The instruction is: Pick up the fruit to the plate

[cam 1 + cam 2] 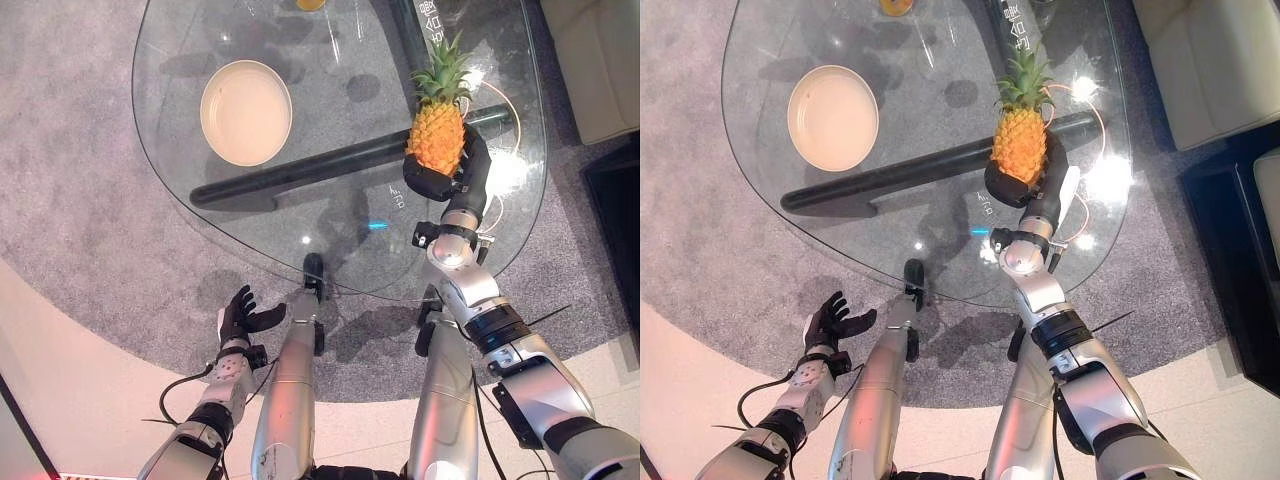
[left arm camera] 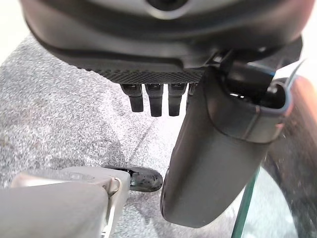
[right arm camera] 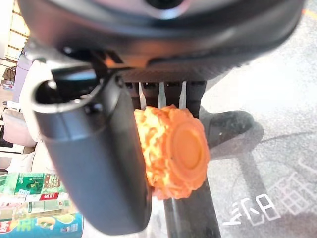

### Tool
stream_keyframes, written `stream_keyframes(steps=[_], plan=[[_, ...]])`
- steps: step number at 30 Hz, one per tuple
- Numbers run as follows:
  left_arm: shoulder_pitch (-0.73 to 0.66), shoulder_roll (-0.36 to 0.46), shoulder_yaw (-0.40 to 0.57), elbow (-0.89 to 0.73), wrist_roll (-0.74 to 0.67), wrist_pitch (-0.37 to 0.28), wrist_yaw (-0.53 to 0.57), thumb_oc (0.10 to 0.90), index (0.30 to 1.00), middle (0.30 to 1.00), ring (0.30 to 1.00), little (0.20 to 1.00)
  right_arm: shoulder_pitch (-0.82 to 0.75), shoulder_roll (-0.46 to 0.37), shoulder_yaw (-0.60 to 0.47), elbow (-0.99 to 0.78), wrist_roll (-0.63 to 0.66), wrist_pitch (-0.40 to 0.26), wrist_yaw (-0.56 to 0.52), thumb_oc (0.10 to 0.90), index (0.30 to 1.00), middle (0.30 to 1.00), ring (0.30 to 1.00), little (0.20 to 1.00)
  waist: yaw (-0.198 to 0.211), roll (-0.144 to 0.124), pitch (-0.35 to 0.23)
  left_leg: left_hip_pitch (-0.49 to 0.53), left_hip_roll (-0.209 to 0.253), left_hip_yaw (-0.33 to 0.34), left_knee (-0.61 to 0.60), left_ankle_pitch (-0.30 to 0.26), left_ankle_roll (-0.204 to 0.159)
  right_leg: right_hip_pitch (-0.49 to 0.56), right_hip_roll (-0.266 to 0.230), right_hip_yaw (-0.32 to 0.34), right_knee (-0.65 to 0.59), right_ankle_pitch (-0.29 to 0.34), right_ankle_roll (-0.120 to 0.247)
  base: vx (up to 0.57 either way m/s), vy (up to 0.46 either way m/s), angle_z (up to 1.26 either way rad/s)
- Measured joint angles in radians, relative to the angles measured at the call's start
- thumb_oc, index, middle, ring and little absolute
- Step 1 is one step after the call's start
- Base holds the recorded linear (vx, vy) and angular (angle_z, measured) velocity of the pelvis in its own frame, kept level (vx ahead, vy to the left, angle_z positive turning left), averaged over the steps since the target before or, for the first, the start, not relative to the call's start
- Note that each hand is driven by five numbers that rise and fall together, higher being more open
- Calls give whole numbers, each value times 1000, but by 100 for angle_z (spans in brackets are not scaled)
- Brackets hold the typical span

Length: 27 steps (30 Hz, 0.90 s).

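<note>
- right robot hand is gripping pineapple above glass worktop, well apart from plate
- left robot hand is hanging relaxed, empty
- risk: top-heavy fruit tipping out mid-carry

Unreadable print under glass table

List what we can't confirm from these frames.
- Pineapple base contact with the glass table: right hand covers it in the eye views.
- Orange object at the table's far edge: cut off by the frame, identity unclear.
- Right hand fingers behind the fruit: mostly hidden in the right wrist view.
- Plate depth: not readable from above.
</note>
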Motion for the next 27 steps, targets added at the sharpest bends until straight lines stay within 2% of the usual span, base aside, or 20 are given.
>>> stream_keyframes(steps=[8,16,24,27], plan=[[-2,-7,120,-1,-167,-11,34,800,900,900,900,900,2,0,0,0,-9,-3,0,100,300,300,300,200,0,0,0,0,0,0,0,1,-1,0,0,0,1,0,0,0,0,0],[-28,-1,246,-1,-249,-57,185,800,900,900,900,900,2,-3,1,0,-42,16,-2,100,300,300,300,200,4,0,0,3,-1,-1,1,2,-2,-1,-1,0,9,-1,0,0,0,0],[-73,5,277,-35,-246,-166,338,800,900,900,900,900,5,-11,4,-23,-82,56,-5,100,300,300,300,200,5,0,0,5,-1,-1,1,2,-3,-2,-1,1,13,-2,-2,0,0,0],[-88,17,278,-99,-246,-233,358,800,900,900,900,900,24,-20,3,-34,-120,62,-22,100,300,300,300,200,2,0,0,5,-1,0,0,2,-3,-3,-1,2,12,-2,-2,0,0,0]])
